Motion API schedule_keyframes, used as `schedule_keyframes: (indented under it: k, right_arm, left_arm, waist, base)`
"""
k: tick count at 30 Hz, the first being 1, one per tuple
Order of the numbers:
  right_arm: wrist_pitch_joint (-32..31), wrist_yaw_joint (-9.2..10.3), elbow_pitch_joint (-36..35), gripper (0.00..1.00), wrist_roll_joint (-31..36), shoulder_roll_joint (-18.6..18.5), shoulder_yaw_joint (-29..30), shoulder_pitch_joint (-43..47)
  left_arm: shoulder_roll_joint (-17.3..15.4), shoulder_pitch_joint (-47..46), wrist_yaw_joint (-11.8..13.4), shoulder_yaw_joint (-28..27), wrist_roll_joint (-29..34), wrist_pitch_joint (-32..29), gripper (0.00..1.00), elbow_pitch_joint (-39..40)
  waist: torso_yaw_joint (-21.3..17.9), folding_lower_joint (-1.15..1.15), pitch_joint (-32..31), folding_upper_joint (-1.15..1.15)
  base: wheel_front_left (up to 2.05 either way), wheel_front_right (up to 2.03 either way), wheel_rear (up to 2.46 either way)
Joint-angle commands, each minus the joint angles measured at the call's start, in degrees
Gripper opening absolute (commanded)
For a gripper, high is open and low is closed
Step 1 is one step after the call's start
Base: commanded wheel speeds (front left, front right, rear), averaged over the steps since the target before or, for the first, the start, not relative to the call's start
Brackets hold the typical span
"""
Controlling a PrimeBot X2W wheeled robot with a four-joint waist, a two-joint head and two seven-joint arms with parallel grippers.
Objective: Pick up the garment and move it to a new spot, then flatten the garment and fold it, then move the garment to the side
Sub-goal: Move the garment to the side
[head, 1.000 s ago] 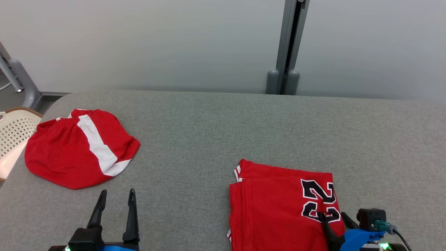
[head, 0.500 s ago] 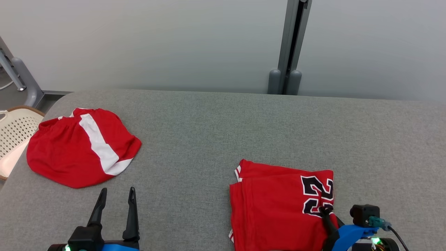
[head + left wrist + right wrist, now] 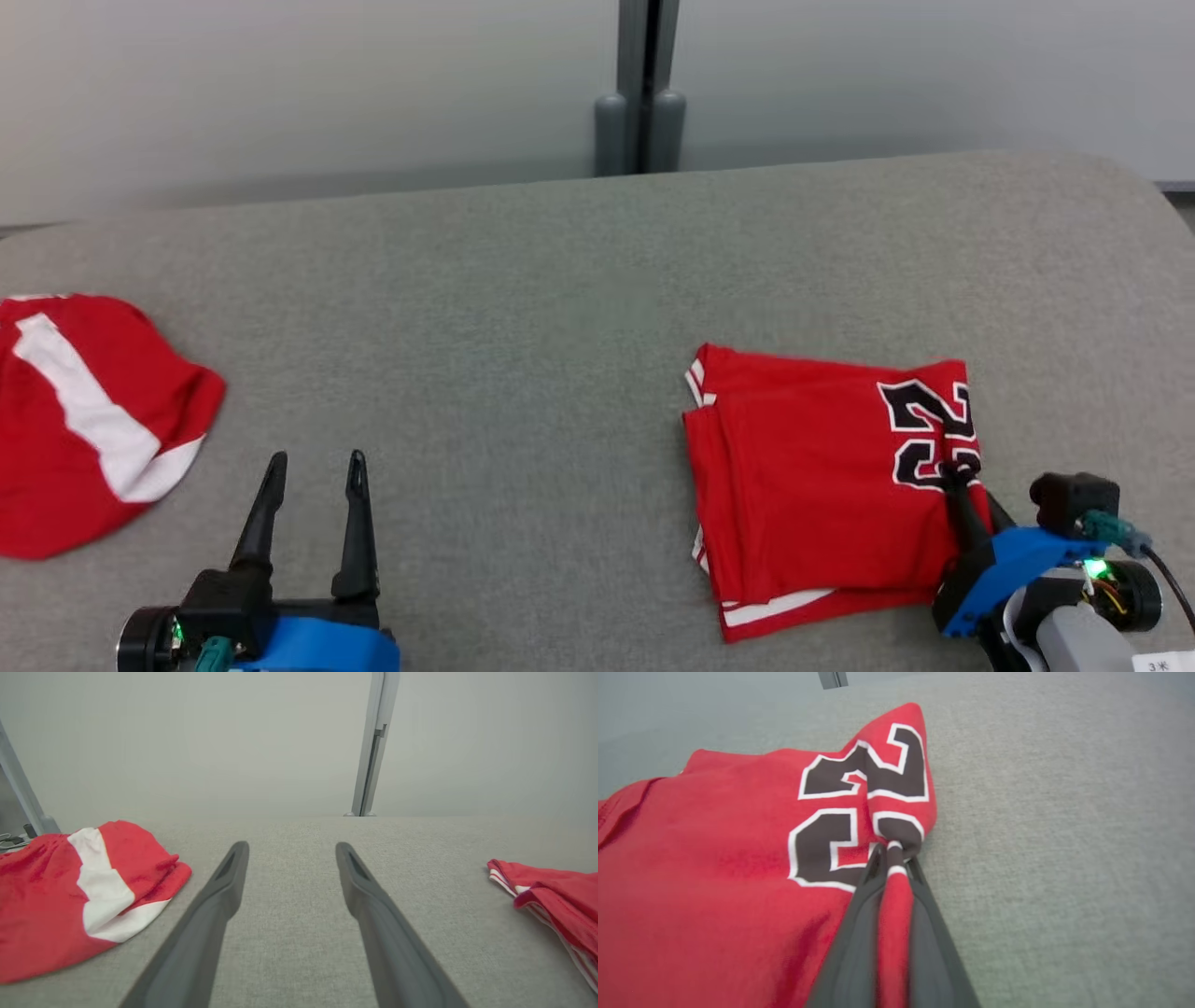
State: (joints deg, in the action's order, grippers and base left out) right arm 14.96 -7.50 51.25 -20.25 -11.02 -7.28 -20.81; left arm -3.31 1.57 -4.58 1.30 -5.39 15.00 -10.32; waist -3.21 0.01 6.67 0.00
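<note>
The jersey (image 3: 822, 485) lies on the table (image 3: 523, 308), lower right of frame — the shorts (image 3: 84, 420) well apart, at the left edge.

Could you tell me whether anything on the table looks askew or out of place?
The folded jersey is puckered at its numbered corner, where the right gripper pinches up a ridge of cloth. The other red garment lies crumpled.

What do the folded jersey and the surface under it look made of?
The folded jersey looks like thin matte knit, likely sports polyester; it bunches softly in the right end effector. The surface looks like grey woven fabric, matte, fine weave visible.
</note>
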Motion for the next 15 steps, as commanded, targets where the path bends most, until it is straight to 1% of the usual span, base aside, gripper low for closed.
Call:
schedule_keyframes:
  k: [1, 6, 9, 12, 15]
  right_arm:
    - [0.3, 0.01, -0.65, 0.0, -0.03, -0.28, 0.47, -0.85]
    - [0.3, 0.01, -2.97, 0.0, 0.24, 0.39, 2.11, -1.61]
    - [0.28, 0.02, -3.97, 0.0, 0.54, 0.76, 2.96, -1.44]
    - [0.29, 0.01, -5.03, 0.0, 0.93, 1.23, 3.61, -1.03]
    - [0.29, 0.01, -5.82, 0.0, 1.32, 1.21, 4.32, -0.53]
  left_arm:
    - [0.04, -1.56, 0.06, 0.38, 0.18, 0.24, 1.0, 0.41]
    - [-0.02, -4.41, 0.25, 0.5, 0.48, 0.24, 1.0, 1.41]
    - [-0.63, -5.85, -0.05, 0.49, 1.0, 0.25, 1.0, 1.45]
    - [-1.09, -6.98, -0.19, 0.33, 1.34, 0.24, 1.0, 1.33]
    - [-1.3, -7.77, -0.36, 0.37, 1.47, 0.24, 1.0, 1.19]
  waist:
    - [-0.88, -0.01, 0.88, 0.0]
    - [-5.74, -0.01, 5.45, 0.0]
    - [-7.78, -0.01, 7.12, 0.0]
    - [-9.05, -0.01, 7.81, 0.0]
    - [-9.26, -0.01, 7.71, 0.0]
  base:
    - [0.0, 0.0, 0.0]
    - [0.0, 0.0, 0.0]
    - [0.0, 0.0, 0.0]
    - [0.0, 0.0, 0.0]
    - [0.0, 0.0, 0.0]
